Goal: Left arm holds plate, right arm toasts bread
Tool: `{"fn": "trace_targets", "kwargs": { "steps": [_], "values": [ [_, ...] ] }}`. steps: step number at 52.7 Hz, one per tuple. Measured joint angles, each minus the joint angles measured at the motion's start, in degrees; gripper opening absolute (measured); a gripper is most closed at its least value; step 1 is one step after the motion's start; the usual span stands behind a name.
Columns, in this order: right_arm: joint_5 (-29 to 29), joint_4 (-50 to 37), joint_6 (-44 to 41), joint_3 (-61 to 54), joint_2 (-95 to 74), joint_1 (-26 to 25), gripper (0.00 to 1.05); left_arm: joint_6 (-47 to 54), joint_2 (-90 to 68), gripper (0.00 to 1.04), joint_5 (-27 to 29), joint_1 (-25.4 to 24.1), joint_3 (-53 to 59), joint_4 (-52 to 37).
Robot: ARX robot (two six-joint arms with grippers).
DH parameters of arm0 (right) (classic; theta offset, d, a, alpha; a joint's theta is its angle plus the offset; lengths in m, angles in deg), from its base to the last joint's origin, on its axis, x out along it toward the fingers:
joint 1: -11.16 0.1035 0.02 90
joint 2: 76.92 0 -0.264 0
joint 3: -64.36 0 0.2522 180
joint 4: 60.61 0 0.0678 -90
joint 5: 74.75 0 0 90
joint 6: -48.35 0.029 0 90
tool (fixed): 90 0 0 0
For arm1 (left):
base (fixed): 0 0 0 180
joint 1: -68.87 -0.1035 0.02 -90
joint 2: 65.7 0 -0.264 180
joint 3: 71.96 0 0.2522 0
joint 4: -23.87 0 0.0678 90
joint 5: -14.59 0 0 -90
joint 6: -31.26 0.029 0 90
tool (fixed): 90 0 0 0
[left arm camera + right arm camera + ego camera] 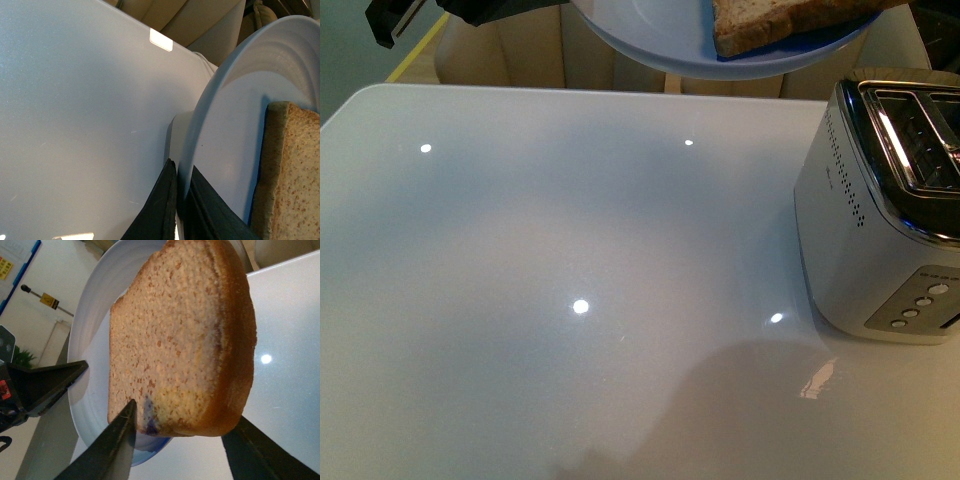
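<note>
Plate [650, 45] carrying bread [770, 22] hangs above table [520, 250], near toaster [880, 210]. Both wrist views show left gripper [181, 200] clamped on the rim. Right wrist view alone shows right gripper [186, 411] straddling the bread, grip undeterminable. Toaster markings illegible.

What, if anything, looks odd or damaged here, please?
The bread has a small bluish-purple patch at one corner, unlike its plain brown crumb elsewhere; it may only be a tint from the plate.

The left gripper [182, 167] has matte black, faintly grained fingers [159, 205] that taper to thin wedges, with a small red marking [3, 389] behind them. The right gripper [184, 412] has smooth black fingers [107, 450] narrowing to points.
</note>
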Motion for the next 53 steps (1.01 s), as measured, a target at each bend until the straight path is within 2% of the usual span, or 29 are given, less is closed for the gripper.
{"fn": "trace_targets", "kwargs": {
  "steps": [3,5,8,15,23,33,38,53],
  "values": [
    [0.02,-0.28,0.00,0.09,-0.07,0.07,0.37,0.00,0.00,0.03,0.02,0.00,0.00,0.00],
    [-0.09,-0.57,0.02,0.15,-0.07,0.09,0.27,-0.02,0.00,0.03,0.02,0.00,0.00,0.00],
    [-0.20,-0.66,0.00,0.24,-0.07,0.09,0.17,-0.02,0.00,0.03,0.04,0.00,0.00,0.00],
    [-0.22,-0.68,-0.09,0.33,-0.07,0.04,0.02,-0.02,0.00,0.03,0.07,0.00,0.00,0.00],
    [-0.20,0.09,-1.55,0.33,1.51,-0.15,0.02,-0.02,0.00,0.03,-0.02,0.00,0.00,0.00],
    [0.55,1.55,-8.44,0.74,7.50,-1.29,0.02,-0.07,0.00,0.03,-0.02,0.00,0.00,0.00],
    [1.49,3.10,-12.39,2.82,11.23,-3.50,0.02,-0.07,0.00,0.03,-0.02,0.00,0.00,0.00],
    [11.37,6.62,-27.52,6.62,15.26,-8.46,0.02,-0.09,0.00,0.03,0.00,0.00,0.00,0.00]
  ]
}}
